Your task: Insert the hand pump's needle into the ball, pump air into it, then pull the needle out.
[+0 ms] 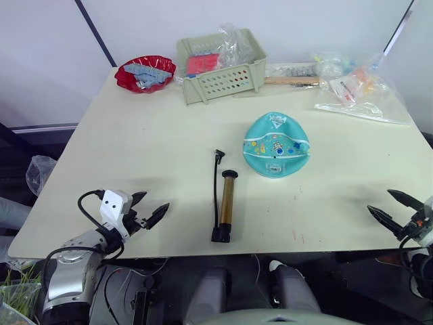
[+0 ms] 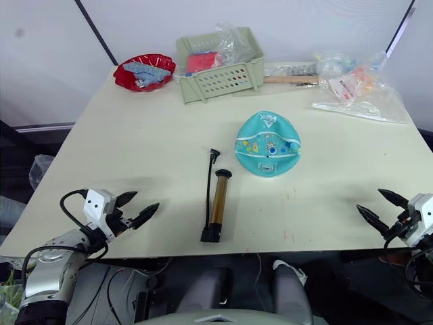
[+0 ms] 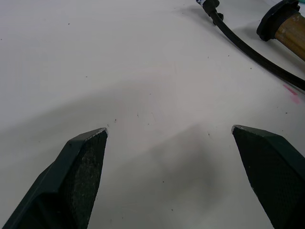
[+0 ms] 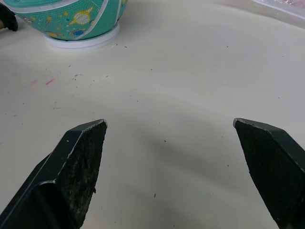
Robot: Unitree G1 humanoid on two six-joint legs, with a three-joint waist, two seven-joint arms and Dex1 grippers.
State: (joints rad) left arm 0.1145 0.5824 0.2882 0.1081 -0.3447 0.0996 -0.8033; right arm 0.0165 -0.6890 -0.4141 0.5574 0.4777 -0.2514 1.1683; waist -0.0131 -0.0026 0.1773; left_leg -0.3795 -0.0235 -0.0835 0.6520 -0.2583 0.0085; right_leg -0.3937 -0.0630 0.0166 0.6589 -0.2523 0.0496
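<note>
A: In the middle of the counter [image 1: 135, 162], you have the hand pump [image 1: 226, 205] lying lengthwise, its hose running up its left side to the needle [image 1: 218, 156] at the far end. Just to its right sits the ball [image 1: 276, 145], apart from the pump, resting on a white ring.

B: Why that layout?

A: I judge it keeps the needle within easy reach of the ball, which the ring holds in place. Nothing is inserted yet.

B: And your arms?

A: Your left gripper [image 1: 150, 208] hovers at the near left edge, wide and empty, aimed at the pump. Your right gripper [image 1: 397, 209] waits at the near right, equally wide, holding nothing.
</note>
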